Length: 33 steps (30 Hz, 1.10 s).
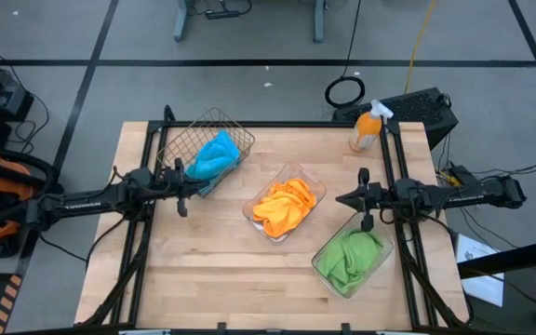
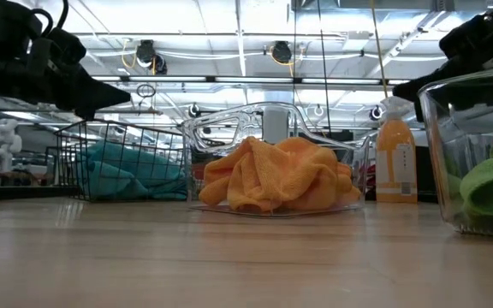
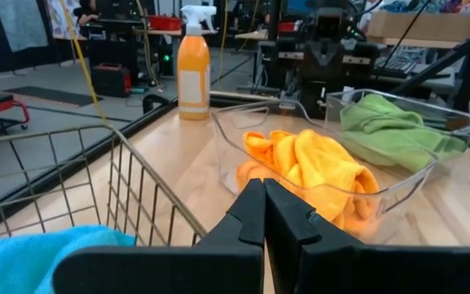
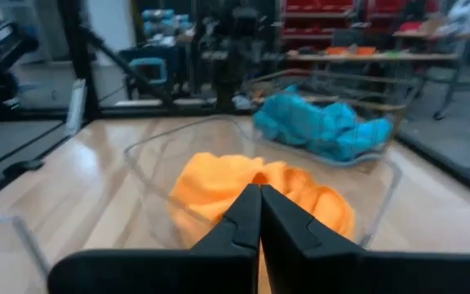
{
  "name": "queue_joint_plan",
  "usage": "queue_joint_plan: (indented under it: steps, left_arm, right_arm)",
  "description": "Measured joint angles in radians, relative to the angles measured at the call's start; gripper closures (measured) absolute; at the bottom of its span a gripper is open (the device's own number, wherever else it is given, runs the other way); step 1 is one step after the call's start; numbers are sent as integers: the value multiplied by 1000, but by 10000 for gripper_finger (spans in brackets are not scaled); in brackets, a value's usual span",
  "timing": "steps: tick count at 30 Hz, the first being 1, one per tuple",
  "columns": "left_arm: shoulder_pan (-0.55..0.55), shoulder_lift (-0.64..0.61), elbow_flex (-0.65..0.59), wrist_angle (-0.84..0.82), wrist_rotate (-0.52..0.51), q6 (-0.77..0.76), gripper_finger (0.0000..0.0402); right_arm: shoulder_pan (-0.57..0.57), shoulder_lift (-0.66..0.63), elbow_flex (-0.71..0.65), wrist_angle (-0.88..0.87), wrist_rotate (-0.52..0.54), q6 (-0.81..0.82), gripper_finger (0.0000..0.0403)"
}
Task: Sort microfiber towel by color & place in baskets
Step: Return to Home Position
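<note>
Blue towels (image 1: 215, 155) lie heaped in the dark wire-mesh basket (image 1: 186, 136) at the table's far left. Orange towels (image 1: 283, 207) fill the clear tray (image 1: 314, 182) in the middle, and green towels (image 1: 349, 256) fill the clear tray (image 1: 380, 244) at the near right. My left gripper (image 1: 185, 193) hovers shut just beside the wire basket's near end, fingers (image 3: 262, 214) pointing toward the orange tray. My right gripper (image 1: 344, 199) hovers shut between the orange and green trays, fingers (image 4: 258, 216) pointing at the orange towels (image 4: 255, 192). Neither holds a towel.
An orange spray bottle (image 1: 366, 128) with a white nozzle stands at the table's far right corner. Bare wood (image 1: 212, 270) stretches along the near left of the table. Dark frame rails (image 1: 147, 140) run along the table's left, right and far edges.
</note>
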Motion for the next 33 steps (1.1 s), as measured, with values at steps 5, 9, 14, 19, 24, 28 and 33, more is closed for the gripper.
queue_joint_plan:
  steps: [5,9,14,19,24,28,33]
  left_arm:
    - [0,-38,0,-55,-2,0,401]
    - [0,-68,0,-83,-3,0,401]
    - [0,-91,0,-106,-5,0,402]
    - [-1,-102,-1,-113,-5,-1,402]
    - [-1,-102,-1,-112,-9,0,402]
    - [-1,-104,-1,-108,-9,0,402]
    - [-1,-103,-1,-113,-9,0,402]
  right_arm:
    - [68,-34,0,-20,76,-23,403]
    - [95,-73,0,-95,80,-52,403]
    - [95,-149,0,-154,81,-44,403]
    - [95,-230,0,-189,82,-58,403]
    - [95,-282,0,-190,82,-89,403]
    - [95,-305,0,-190,79,-122,403]
    - [95,-305,0,-191,80,-146,403]
